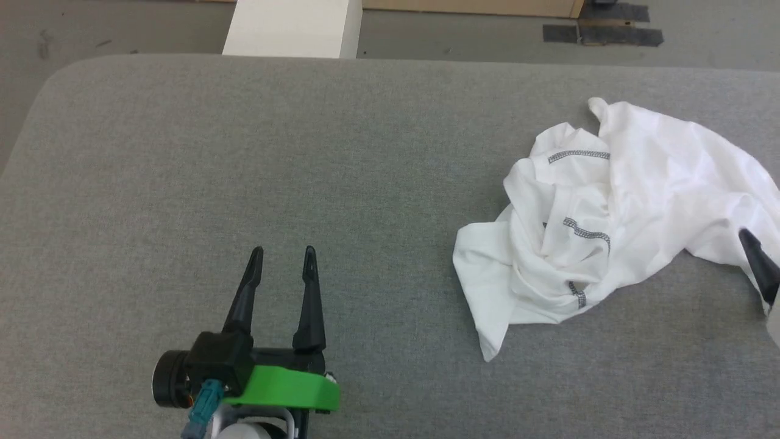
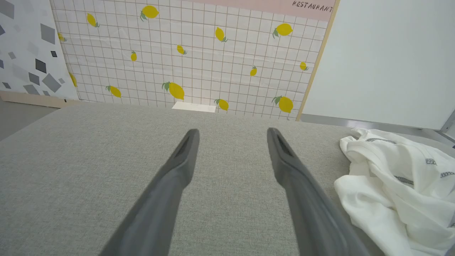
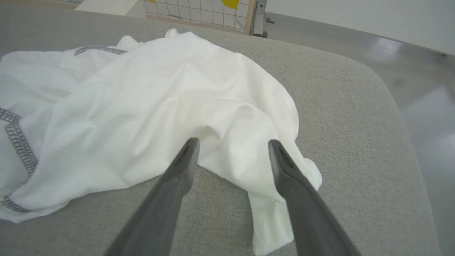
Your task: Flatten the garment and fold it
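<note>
The garment [image 1: 640, 201] is a crumpled white shirt with dark grey zigzag stitching, bunched up at the right of the grey table [image 1: 365, 152]. My left gripper [image 1: 283, 253] hovers open at the lower left, well apart from the cloth, with nothing between its fingers. In the left wrist view the left gripper [image 2: 231, 133] points across bare table, the garment [image 2: 391, 185] off to its right. One dark finger [image 1: 758, 262] of my right gripper shows at the garment's right edge. My right gripper [image 3: 231, 142] stands open, its tips over the near hem of the garment [image 3: 142, 106].
A white box [image 1: 292, 27] stands beyond the table's far edge, with dark tape patches [image 1: 603, 33] on the floor. A lemon-patterned panel [image 2: 199, 53] rises behind the table. The table's rounded right corner [image 3: 384, 81] lies close to the garment.
</note>
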Robot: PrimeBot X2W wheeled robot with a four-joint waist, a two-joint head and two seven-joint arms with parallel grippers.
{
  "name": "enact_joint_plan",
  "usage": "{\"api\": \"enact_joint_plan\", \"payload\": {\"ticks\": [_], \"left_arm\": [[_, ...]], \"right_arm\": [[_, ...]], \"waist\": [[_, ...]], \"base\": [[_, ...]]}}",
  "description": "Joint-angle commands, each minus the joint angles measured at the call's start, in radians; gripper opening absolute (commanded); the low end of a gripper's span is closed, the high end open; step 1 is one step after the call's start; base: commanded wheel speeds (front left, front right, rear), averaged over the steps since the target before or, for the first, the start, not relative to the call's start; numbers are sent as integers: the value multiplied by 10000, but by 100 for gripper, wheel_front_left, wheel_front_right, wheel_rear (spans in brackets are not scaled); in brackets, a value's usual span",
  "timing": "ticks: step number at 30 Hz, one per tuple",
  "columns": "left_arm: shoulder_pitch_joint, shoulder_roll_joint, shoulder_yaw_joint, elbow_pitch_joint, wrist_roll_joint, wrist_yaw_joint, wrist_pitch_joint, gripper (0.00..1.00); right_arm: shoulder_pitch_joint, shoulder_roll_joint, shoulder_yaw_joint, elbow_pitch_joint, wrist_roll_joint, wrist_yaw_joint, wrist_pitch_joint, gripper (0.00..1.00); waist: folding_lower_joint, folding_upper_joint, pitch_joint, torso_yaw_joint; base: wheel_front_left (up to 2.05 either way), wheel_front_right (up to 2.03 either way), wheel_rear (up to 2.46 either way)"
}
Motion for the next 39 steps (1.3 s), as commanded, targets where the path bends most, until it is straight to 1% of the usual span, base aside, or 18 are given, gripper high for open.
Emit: {"api": "enact_joint_plan", "payload": {"ticks": [1, 5, 9, 12, 15, 19, 22, 25, 27, 28, 29, 34, 37, 39], "left_arm": [[118, -31, 16, 19, 134, -76, -38, 100], [144, -31, -16, -54, 57, -99, -38, 100], [26, -31, -135, -131, -65, -54, -38, 100], [-151, -31, -294, -178, -155, 19, -38, 100], [-390, -31, -502, -214, -252, 129, -38, 100], [-664, -32, -757, -261, -390, 317, -38, 100], [-832, -32, -918, -259, -463, 421, -38, 100], [-995, -32, -1065, -235, -534, 507, -38, 100], [-1058, -32, -1114, -222, -566, 574, -38, 100], [-1074, -32, -1121, -218, -581, 602, -38, 100], [-1080, -32, -1114, -203, -592, 628, -38, 100], [-969, -32, -940, -122, -560, 652, -38, 100], [-854, -32, -777, -107, -510, 606, -38, 100], [-767, -32, -676, -95, -475, 552, -38, 100]], "right_arm": [[-278, 11, 50, -389, 170, -17, 183, 100], [-773, -19, 355, -1602, 622, -17, 994, 100], [-1515, -67, 881, -2015, 591, -17, 1784, 100], [-2163, 114, 1170, -1690, 551, -17, 2451, 100], [-2855, 251, 1419, -1069, 242, -17, 3093, 100], [-3622, 536, 1730, -285, 78, -17, 3505, 100], [-3963, 653, 1790, 326, -140, -17, 3814, 100], [-4129, 666, 1798, 958, -653, -17, 4312, 100], [-4209, 755, 1840, 1158, -796, -17, 4501, 100], [-4267, 804, 1831, 1172, -825, -17, 4462, 22], [-4321, 840, 1882, 1173, -859, -17, 4408, 0], [-4556, 871, 2181, 989, -645, -17, 3941, 0], [-4721, 965, 2119, 749, -321, -17, 3406, 0], [-4744, 960, 1891, 479, -164, -17, 2960, 0]], "waist": [[0, 0, -166, -87], [0, 0, -151, -32], [0, 0, 219, 152], [0, 0, 603, 359], [0, 0, 1011, 623], [0, 0, 1445, 952], [0, 0, 1662, 1151], [0, 0, 1787, 1322], [0, 0, 1796, 1362], [0, 0, 1783, 1367], [0, 0, 1742, 1355], [0, 0, 1362, 1119], [0, 0, 987, 831], [0, 0, 741, 649]], "base": [[0, 0, 0], [0, 0, 0], [0, 0, 0], [0, 0, 0], [0, 0, 0], [0, 0, 0], [0, 0, 0], [0, 0, 0], [0, 0, 0], [0, 0, 0], [0, 0, 0], [0, 0, 0], [0, 0, 0], [0, 0, 0]]}}
